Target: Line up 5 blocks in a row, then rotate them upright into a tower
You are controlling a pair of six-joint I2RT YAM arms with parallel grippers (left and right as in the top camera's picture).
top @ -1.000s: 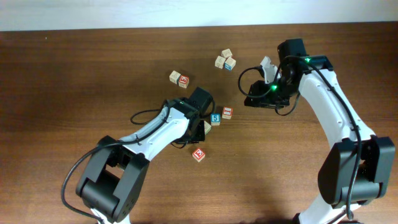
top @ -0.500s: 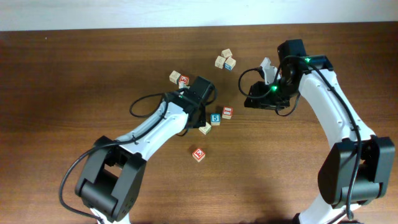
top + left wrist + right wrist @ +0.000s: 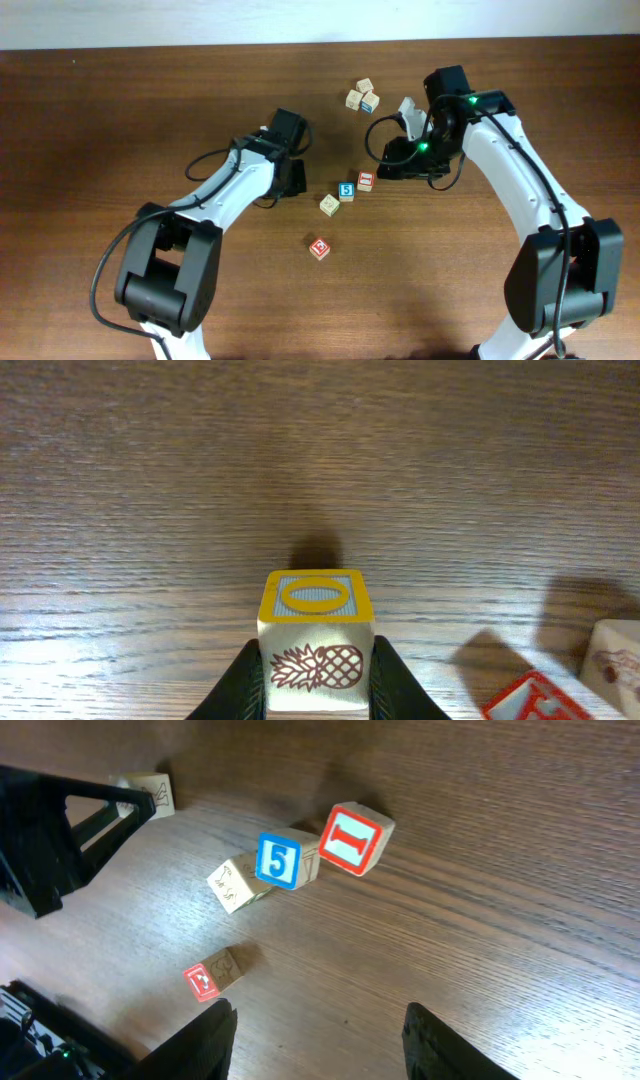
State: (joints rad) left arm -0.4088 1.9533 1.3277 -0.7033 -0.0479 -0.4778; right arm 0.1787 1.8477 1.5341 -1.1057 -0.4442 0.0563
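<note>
Three pale-wood cubes touch in a short diagonal line: a plain one [image 3: 329, 205], a blue "5" one [image 3: 346, 190] [image 3: 278, 860] and a red-marked one [image 3: 366, 181] [image 3: 353, 838]. Another red-marked cube [image 3: 319, 247] [image 3: 208, 977] lies apart, nearer the front. My left gripper [image 3: 293, 178] [image 3: 316, 682] is shut on a cube with a yellow-ringed top and a pineapple picture [image 3: 316, 635], left of the line. My right gripper [image 3: 390, 166] [image 3: 320, 1050] hangs open just right of the red-marked cube, with nothing between its fingers.
A plain cube and a blue-marked cube [image 3: 361, 97] sit together at the back. In the left wrist view a red-marked cube [image 3: 528, 697] and a plain cube [image 3: 615, 655] lie to the right of the held cube. The left arm [image 3: 240, 185] crosses the table's left middle.
My left gripper has drawn back up and to the left, away from the line of cubes, and now covers the pair of cubes behind. My right gripper has shifted left toward the red-marked cube.
</note>
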